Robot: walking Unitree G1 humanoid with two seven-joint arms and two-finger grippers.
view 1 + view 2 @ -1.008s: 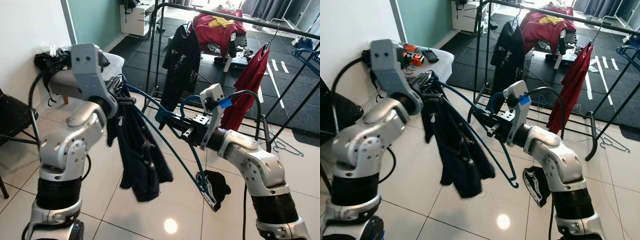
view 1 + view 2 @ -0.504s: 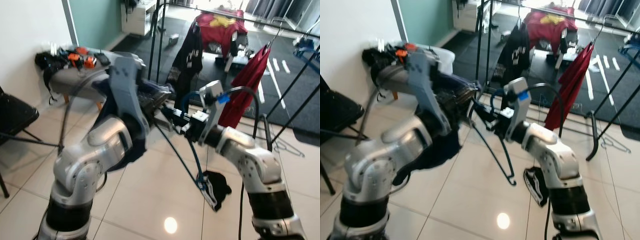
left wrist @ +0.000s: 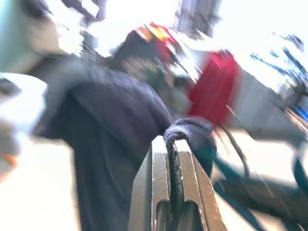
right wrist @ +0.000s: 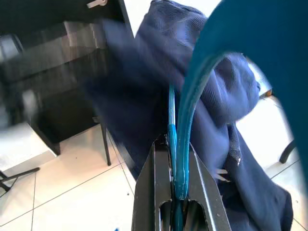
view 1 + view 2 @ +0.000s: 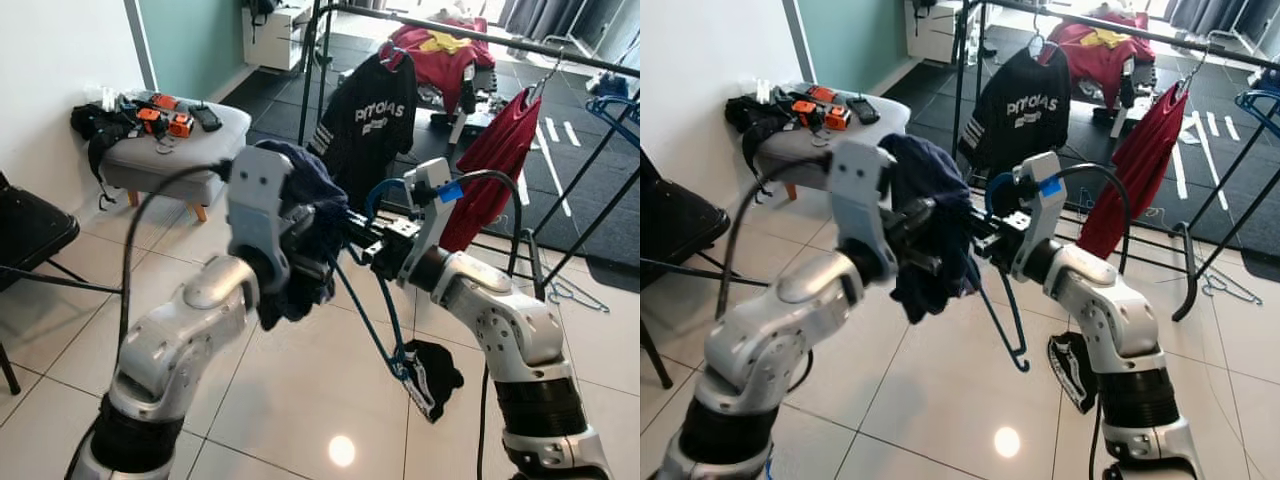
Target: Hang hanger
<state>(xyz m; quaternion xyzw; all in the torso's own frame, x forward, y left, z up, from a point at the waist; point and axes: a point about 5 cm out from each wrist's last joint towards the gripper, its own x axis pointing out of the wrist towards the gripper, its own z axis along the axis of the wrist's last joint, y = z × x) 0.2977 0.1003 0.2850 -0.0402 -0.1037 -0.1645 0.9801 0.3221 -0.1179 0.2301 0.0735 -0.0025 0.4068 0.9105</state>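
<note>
The right hand is clenched on the thin blue plastic hanger, whose wires run between its two black fingers. The hanger hangs in mid-air between the two arms, its lower end dangling above the white tiled floor. The left hand is clamped on a fold of the dark navy cloth garment, which drapes over that hand and touches the hanger. Behind them stands a black metal clothes rack.
</note>
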